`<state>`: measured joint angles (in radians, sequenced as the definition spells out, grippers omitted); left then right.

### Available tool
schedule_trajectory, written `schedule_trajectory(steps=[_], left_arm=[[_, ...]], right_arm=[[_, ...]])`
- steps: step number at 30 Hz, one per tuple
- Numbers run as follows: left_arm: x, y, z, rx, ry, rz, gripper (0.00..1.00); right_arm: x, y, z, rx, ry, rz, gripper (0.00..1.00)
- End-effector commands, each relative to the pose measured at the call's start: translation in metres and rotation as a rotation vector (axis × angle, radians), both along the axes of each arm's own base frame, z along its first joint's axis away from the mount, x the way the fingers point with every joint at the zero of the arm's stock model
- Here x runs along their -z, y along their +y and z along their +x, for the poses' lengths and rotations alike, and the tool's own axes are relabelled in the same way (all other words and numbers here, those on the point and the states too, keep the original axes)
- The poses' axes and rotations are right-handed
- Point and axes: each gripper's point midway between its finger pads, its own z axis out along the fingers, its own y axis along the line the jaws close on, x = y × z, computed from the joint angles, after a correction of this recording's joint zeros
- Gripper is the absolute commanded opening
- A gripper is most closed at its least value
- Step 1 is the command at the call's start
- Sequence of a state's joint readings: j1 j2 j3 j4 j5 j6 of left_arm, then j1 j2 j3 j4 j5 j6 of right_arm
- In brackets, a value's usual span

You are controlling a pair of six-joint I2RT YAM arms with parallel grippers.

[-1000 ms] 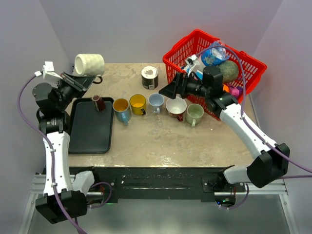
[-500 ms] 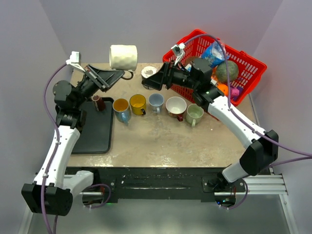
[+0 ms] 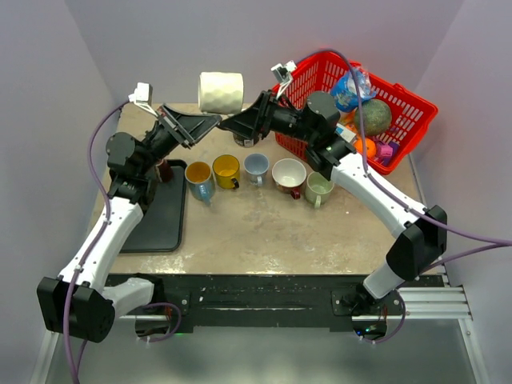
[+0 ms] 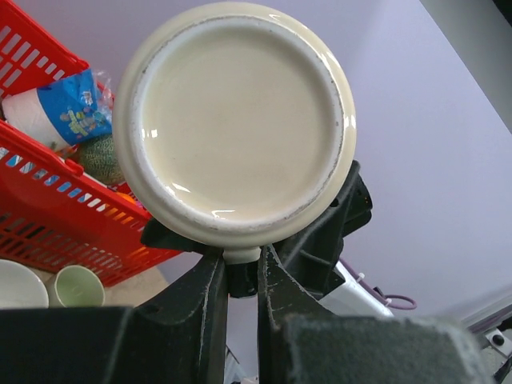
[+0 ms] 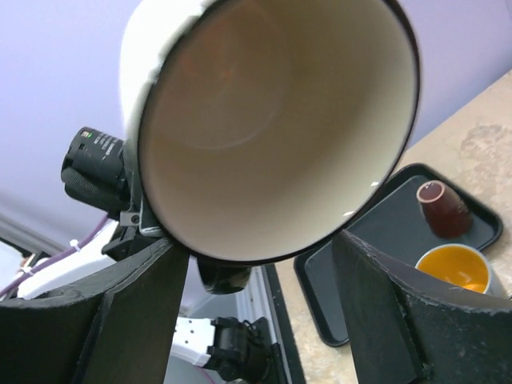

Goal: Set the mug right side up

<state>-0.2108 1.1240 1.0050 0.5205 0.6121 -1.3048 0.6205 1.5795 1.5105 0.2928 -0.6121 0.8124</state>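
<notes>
Cream ceramic mug [image 3: 221,92]: held in the air above the rear of the marble-patterned desk [image 3: 264,228], lying on its side, well apart from the row of coloured mugs [image 3: 258,174] below.

Left hand [image 4: 240,268]: pressed together on the mug's handle, which points downward; the mug's base faces this wrist.

Right hand [image 5: 258,244]: spread, one finger [image 5: 136,320] on each side of the mug's handle, below the open mouth, which faces it. Contact with the rim cannot be confirmed.

Black tray [image 3: 156,220]: at the desk's left.
</notes>
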Motion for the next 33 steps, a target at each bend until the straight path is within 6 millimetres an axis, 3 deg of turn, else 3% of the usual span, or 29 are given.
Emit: schedule_trajectory(steps=[1,7,13,17,25,27,28,31,33], left_arm=[[-0.042,0.005,-0.020,-0.019,-0.237,-0.042,0.00],[-0.041,0.001,-0.032,0.021,-0.326,-0.041,0.00],[-0.034,-0.001,-0.034,0.032,-0.347,-0.021,0.00],[-0.026,-0.002,-0.033,0.034,-0.333,-0.018,0.00],[-0.011,-0.006,-0.026,0.044,-0.291,0.006,0.00],[-0.010,-0.006,-0.025,0.041,-0.287,0.012,0.10],[-0.010,-0.006,-0.025,0.040,-0.288,0.014,0.23],[-0.009,-0.005,-0.022,0.025,-0.287,0.030,0.48],[-0.008,-0.004,-0.020,0.005,-0.287,0.046,0.57]], right_arm=[[-0.030,0.000,0.002,0.005,-0.026,0.087,0.72],[-0.036,0.003,0.003,-0.014,-0.015,0.135,0.55],[-0.036,0.005,-0.001,-0.053,-0.005,0.165,0.31],[-0.036,0.003,-0.003,-0.054,-0.006,0.167,0.00],[-0.036,-0.001,-0.004,-0.037,0.003,0.181,0.00],[-0.037,-0.002,-0.005,-0.029,0.000,0.181,0.00],[-0.036,-0.003,-0.003,-0.017,0.001,0.180,0.00],[-0.036,-0.005,-0.004,-0.003,-0.007,0.175,0.00],[-0.035,-0.005,-0.004,-0.002,-0.006,0.160,0.00]])
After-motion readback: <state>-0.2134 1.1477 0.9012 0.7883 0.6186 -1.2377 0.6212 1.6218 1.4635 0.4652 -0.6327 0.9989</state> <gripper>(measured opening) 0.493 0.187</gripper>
